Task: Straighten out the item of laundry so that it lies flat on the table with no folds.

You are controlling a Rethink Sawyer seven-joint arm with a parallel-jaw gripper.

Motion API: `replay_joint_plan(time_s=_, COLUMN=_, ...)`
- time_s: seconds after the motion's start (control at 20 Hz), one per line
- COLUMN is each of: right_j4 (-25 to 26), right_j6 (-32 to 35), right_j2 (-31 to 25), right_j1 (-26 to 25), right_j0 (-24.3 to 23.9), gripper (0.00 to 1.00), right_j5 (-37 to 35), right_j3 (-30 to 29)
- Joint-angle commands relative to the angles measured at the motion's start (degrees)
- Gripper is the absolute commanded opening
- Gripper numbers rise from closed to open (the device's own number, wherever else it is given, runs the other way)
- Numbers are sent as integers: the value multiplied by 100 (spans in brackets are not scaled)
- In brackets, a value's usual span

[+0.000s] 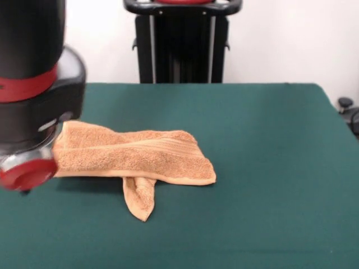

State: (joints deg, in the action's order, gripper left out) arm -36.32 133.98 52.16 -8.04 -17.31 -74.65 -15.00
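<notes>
The item of laundry (pixel 134 157) is an orange-tan terry towel lying on the green table (pixel 269 145), left of centre. It is folded over itself into a long bunched strip. A ribbed band shows near its right end, and a narrow flap (pixel 139 199) sticks out toward the front edge. The thick black and red gripper fills the upper left of the front view, and its round red cap (pixel 25 174) overlaps the towel's left end.
A black pedestal (pixel 182 42) stands behind the table's far edge in front of a white wall. A dark object (pixel 349 112) sits just off the table's right edge. Bare green cloth stretches right of and in front of the towel.
</notes>
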Motion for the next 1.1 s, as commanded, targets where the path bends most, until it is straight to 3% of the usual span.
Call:
replay_joint_plan(time_s=0.05, right_j4=-498, right_j6=990, right_j2=-557, right_j1=19, right_j0=-103, gripper=0, right_j5=457, right_j3=147)
replay_joint_plan(time_s=0.25, right_j4=-534, right_j6=440, right_j2=-742, right_j1=116, right_j0=-175, gripper=0, right_j5=515, right_j3=-70)
replay_joint_plan(time_s=0.3, right_j4=-130, right_j6=169, right_j2=-1261, right_j1=625, right_j0=232, gripper=0, right_j5=932, right_j3=-1171)
replay_joint_plan(time_s=0.65, right_j4=366, right_j6=-446, right_j2=-1638, right_j1=1036, right_j0=470, gripper=0, right_j5=1043, right_j3=-2009)
replay_joint_plan(time_s=0.7, right_j4=483, right_j6=-558, right_j2=-1800, right_j1=1336, right_j0=597, gripper=0, right_j5=1282, right_j3=-2573)
replay_joint_plan(time_s=1.1, right_j4=806, right_j6=-474, right_j2=-2154, right_j1=1574, right_j0=694, gripper=0, right_j5=1555, right_j3=-2941)
